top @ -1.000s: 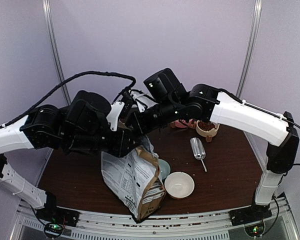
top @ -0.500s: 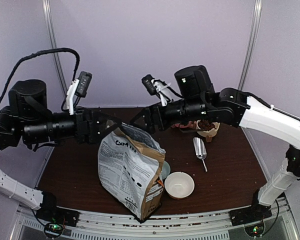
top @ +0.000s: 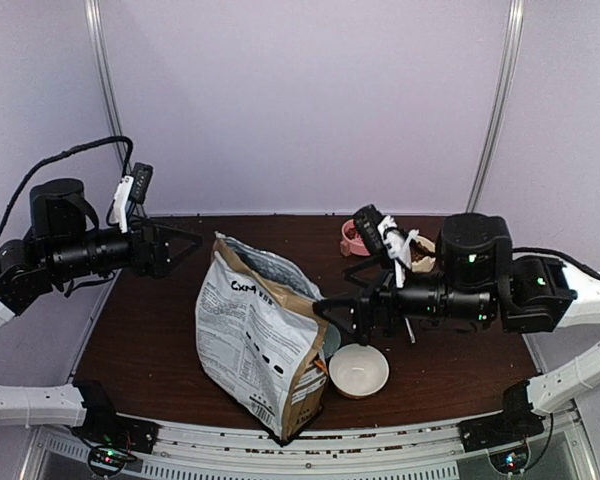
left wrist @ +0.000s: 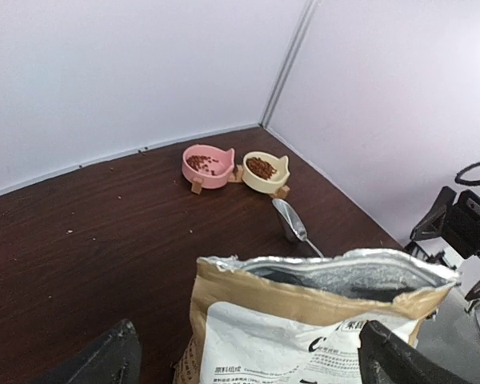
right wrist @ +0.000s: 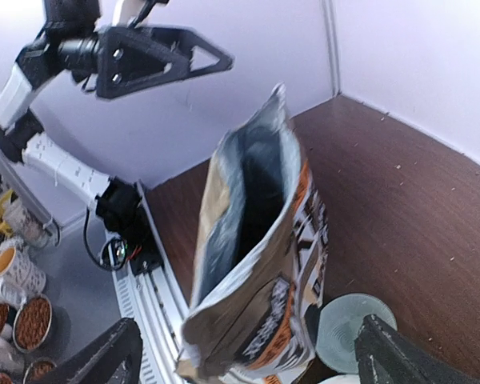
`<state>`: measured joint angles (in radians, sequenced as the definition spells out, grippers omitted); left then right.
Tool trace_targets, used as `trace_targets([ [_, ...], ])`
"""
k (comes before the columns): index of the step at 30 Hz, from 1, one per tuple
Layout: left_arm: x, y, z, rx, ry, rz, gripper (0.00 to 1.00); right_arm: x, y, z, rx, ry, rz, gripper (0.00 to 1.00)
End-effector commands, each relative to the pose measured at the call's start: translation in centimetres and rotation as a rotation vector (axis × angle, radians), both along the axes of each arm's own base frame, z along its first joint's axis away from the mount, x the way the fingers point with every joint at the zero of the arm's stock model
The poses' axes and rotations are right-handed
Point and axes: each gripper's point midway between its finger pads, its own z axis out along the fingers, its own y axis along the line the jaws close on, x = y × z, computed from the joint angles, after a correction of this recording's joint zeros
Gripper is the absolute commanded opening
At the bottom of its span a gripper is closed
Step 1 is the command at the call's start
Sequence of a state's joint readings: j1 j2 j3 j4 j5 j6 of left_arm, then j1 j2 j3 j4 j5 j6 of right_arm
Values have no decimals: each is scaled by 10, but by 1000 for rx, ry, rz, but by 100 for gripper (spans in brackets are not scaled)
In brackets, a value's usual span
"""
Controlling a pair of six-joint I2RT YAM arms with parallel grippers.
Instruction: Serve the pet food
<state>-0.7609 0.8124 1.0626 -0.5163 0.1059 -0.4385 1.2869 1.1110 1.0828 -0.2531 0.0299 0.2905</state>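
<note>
Standing open up front, the dog-food bag (top: 265,335) sat untouched between the left gripper (top: 188,243) and right gripper (top: 325,308), both spread wide and empty. Beyond, the metal scoop (left wrist: 289,220) probably wanted a level grip on its handle. Farthest, pet food (left wrist: 261,167) lay in the pink bowl (left wrist: 212,178) and cream bowl (left wrist: 266,182).
</note>
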Motion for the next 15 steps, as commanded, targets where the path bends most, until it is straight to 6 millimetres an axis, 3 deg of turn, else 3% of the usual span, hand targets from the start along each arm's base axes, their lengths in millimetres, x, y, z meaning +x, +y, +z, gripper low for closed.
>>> trace_targets([
  [1,-14,-17,13,-44,-145,-234,98,-9,6,-7,-18,-88,-85,94],
  [3,-3,-15,1,-58,-101,-231,98,-12,13,-14,-54,-119,-114,93],
  [6,5,-13,-6,-70,-75,-223,98,0,20,-23,-112,-154,-224,91],
  [8,7,-13,-7,-70,-75,-215,98,7,26,-25,-147,-168,-264,84],
  [11,10,-10,-6,-55,-76,-197,98,10,38,-28,-190,-186,-271,51],
  [15,9,-2,4,-9,-111,-171,98,-1,51,-11,-154,-199,-188,11],
])
